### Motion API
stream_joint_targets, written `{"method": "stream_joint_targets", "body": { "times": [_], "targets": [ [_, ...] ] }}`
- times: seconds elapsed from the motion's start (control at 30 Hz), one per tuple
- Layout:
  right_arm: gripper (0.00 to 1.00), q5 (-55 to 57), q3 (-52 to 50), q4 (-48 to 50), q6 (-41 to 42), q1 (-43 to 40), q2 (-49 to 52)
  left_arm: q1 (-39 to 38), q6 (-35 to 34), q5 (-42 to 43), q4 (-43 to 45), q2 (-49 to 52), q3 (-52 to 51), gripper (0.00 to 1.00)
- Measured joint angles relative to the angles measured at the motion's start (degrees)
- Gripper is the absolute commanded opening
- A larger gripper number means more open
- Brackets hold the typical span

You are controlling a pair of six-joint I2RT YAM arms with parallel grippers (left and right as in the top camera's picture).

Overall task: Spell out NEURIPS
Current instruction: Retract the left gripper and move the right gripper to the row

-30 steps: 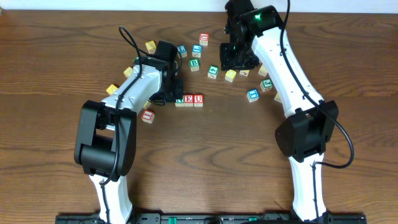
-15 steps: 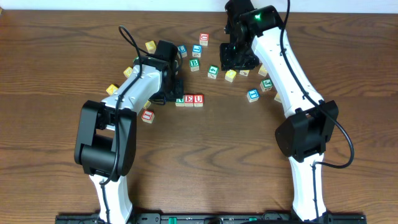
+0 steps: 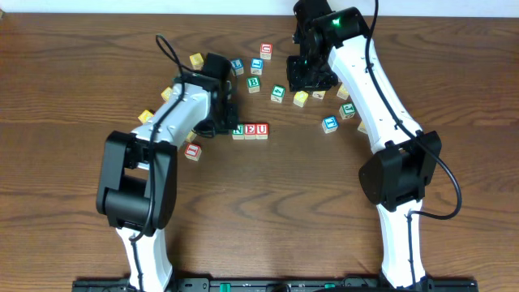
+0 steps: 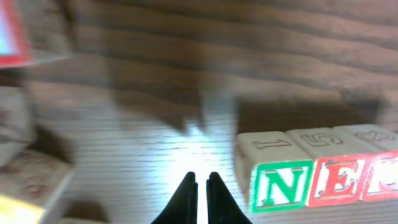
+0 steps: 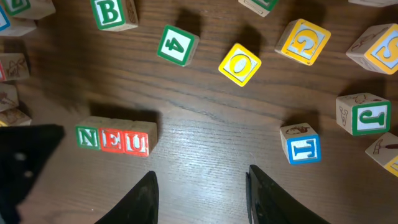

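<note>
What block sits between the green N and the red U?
The red E. It sits in the row with the N on one side and the U on the other, touching both. The right wrist view shows this clearly.

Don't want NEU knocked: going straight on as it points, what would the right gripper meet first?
Likely bare table, between the NEU row and the blue cube; the right gripper looks clear of both, though depth is unclear.
</note>
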Motion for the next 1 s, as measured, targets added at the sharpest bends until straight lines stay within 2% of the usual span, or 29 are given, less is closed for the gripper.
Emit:
{"method": "stream_joint_targets", "body": {
  "times": [0.2,0.47,0.6,1.0],
  "targets": [
    [0.41,-0.1,-0.1,-1.6,0.0,-0.6,0.0,3.7,0.2,0.0,-2.0,-5.4,1.3,0.08],
    [0.17,-0.7,-7.2,3.6,0.2,0.7,0.0,8.3,0.2,0.0,-5.0,-15.3,2.4,0.08],
    [0.11,-1.9,-13.4,9.8,1.0,2.6,0.0,10.6,0.4,-0.2,-6.0,-17.2,2.4,0.08],
    [0.06,-2.9,-26.2,22.8,5.7,7.1,0.0,14.9,1.5,-5.2,-8.6,-18.3,2.4,0.07]
  ]
}}
